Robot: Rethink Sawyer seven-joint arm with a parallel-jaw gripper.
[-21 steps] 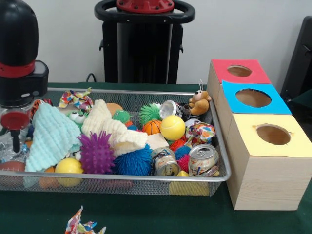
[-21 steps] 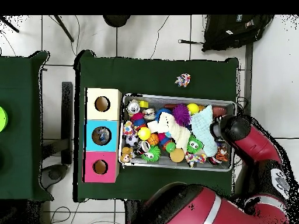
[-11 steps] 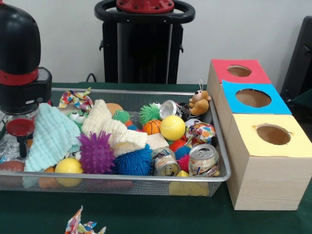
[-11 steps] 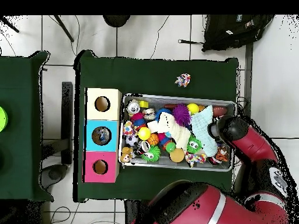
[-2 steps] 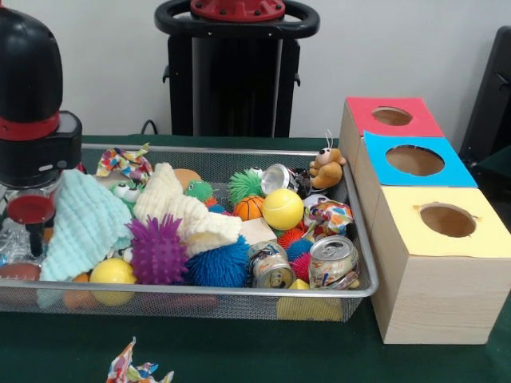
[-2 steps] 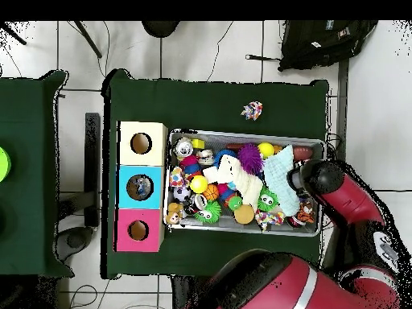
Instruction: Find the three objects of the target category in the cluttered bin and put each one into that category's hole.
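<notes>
I have the arm (image 5: 32,96) down over the left end of the wire-mesh bin (image 5: 200,297) in the front view. The gripper (image 5: 30,227) sits low among the clutter there, just beside the pale mint cloth (image 5: 84,223). I cannot tell whether it is spread or closed, or whether it has anything; the arm's black body hides most of it.

The bin is packed. I see a purple spiky ball (image 5: 157,251), a blue spiky ball (image 5: 217,267), a green spiky ball (image 5: 244,186), a cream cloth (image 5: 180,209), a yellow ball (image 5: 283,209), a small basketball (image 5: 249,207), another yellow ball (image 5: 112,272) against the front wall, and 2 crushed cans (image 5: 333,261) near the front right corner. A third can (image 5: 277,177) lies tilted toward the back, beside a small plush monkey (image 5: 327,167) on the rim.

Just to the right of the bin stand 3 wooden boxes in a row, each with 1 round hole: red top (image 5: 393,116), blue top (image 5: 415,159), yellow top (image 5: 447,219). I cannot tell which category is the target.

A patterned scrap (image 5: 136,373) lies on the green table (image 5: 239,351) outside the bin.
</notes>
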